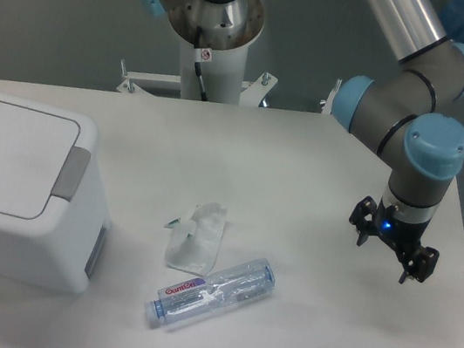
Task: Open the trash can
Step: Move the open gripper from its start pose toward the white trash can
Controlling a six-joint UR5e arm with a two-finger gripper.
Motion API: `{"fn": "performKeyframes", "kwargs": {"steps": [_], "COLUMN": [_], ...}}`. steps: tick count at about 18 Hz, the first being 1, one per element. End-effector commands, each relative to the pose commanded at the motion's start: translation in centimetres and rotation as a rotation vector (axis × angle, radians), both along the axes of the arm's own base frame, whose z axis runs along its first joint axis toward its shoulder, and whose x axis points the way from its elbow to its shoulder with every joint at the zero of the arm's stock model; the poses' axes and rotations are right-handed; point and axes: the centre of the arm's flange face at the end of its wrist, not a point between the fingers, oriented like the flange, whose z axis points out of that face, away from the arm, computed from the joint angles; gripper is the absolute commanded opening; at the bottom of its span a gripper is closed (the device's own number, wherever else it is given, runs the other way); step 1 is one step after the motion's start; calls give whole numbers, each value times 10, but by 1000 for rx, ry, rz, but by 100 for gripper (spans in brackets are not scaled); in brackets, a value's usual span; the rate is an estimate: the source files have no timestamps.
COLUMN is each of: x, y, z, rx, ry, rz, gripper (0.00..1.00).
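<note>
Far right of the trash can [23, 185] (lid down), the gripper [389, 255] hangs spread wide.

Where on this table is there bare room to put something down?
Bare: the wide stretch between the trash can and the pincer, toward the arm's base. Crowded: the front middle, with the crumpled wrapper and lying plastic bottle.

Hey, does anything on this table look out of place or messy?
Yes. A clear plastic bottle lies on its side, and a crumpled plastic wrapper sits just behind it, both loose on the table beside the closed trash can. No spill shows.
</note>
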Motion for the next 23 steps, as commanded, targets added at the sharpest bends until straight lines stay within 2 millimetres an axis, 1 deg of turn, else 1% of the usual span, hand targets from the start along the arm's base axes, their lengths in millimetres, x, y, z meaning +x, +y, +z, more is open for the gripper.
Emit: {"fn": "performKeyframes", "kwargs": {"steps": [4, 5, 6, 7, 9, 10, 12, 14, 15, 16, 17, 20, 22, 23], "x": [3, 7, 15, 19, 22, 28, 42, 46, 49, 56, 60, 66, 72, 74], "y": [-1, 5, 16, 20, 22, 25, 40, 43, 43, 52, 59, 70, 76, 83], "z": [-1, -2, -2, -2, -1, -1, 0, 1, -3, -2, 1, 10, 19, 23], "rx": [-7, -7, -8, -9, -11, -15, -31, -15, -3, 36, 59, 132, 194, 223], "ry": [0, -2, 0, 1, 0, 0, 10, 0, -16, -35, -44, -86, -128, -128], "rz": [0, -9, -27, -35, -39, -40, -32, 20, 68, 142, 176, 242, 334, 379], "gripper": [100, 100, 100, 100, 100, 100, 100, 100, 100, 100, 100, 100, 100, 100]}}
